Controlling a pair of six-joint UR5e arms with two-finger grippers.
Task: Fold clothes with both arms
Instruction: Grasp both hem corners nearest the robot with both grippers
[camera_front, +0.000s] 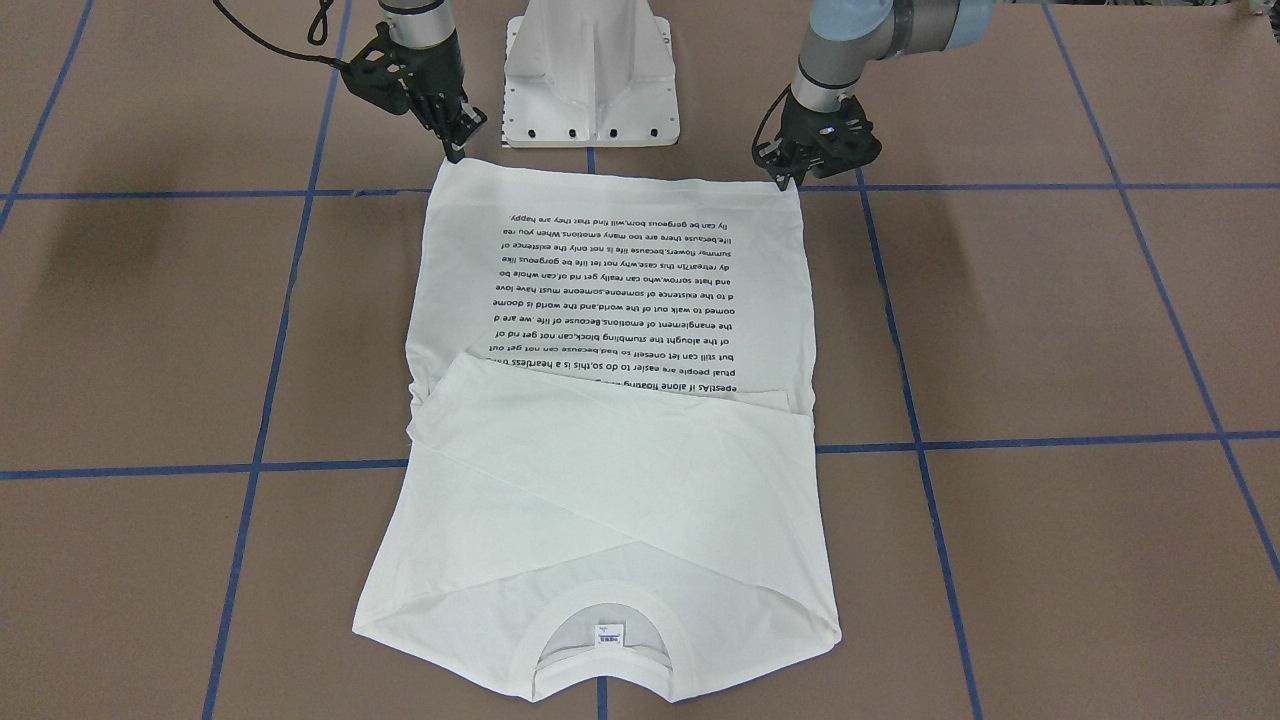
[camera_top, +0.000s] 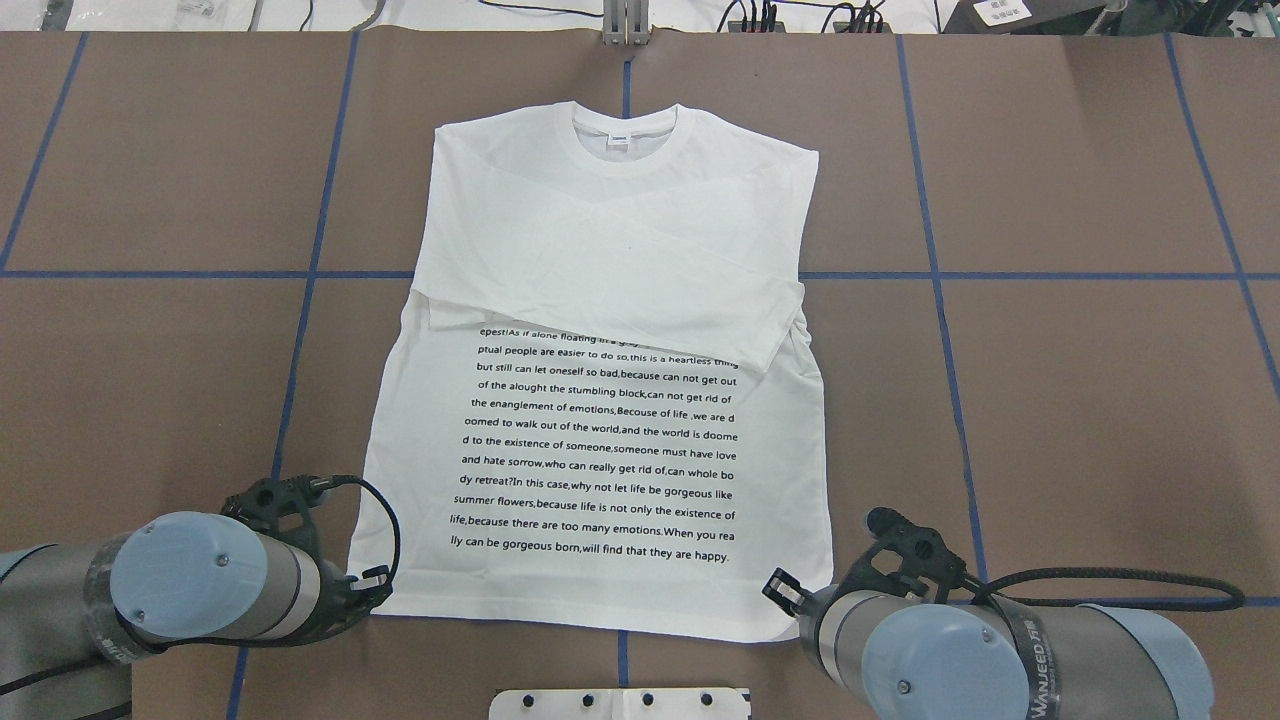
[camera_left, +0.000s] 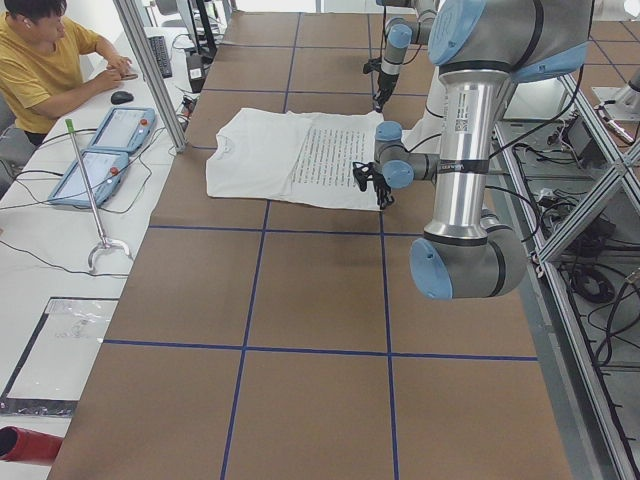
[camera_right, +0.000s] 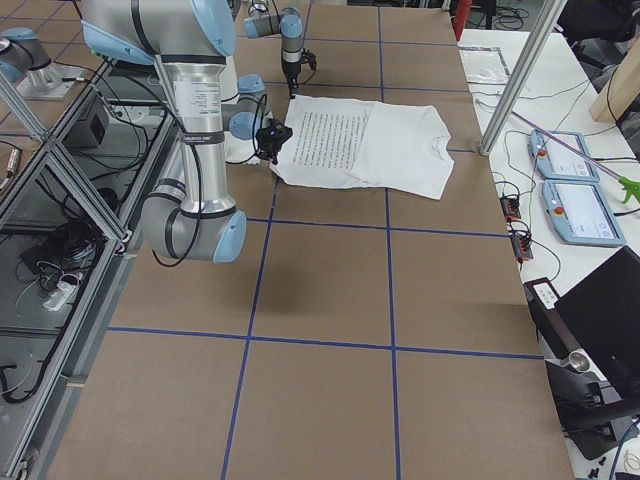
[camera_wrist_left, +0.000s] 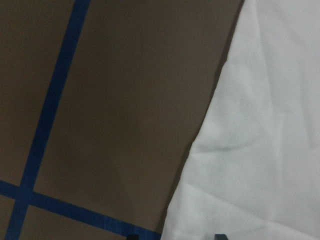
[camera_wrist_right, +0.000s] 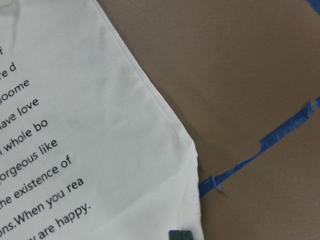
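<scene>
Since white long-sleeved cotton T-shirt (camera_top: 600, 400) is light, limp, hem corners are best pinched, lifted evenly. Left jaws open astride corner; right jaws apparently closed, grip unconfirmed.

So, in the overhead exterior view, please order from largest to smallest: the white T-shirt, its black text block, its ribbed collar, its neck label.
1. white long-sleeved cotton T-shirt
2. block of small black text lines
3. ribbed round collar
4. small neck label
</scene>
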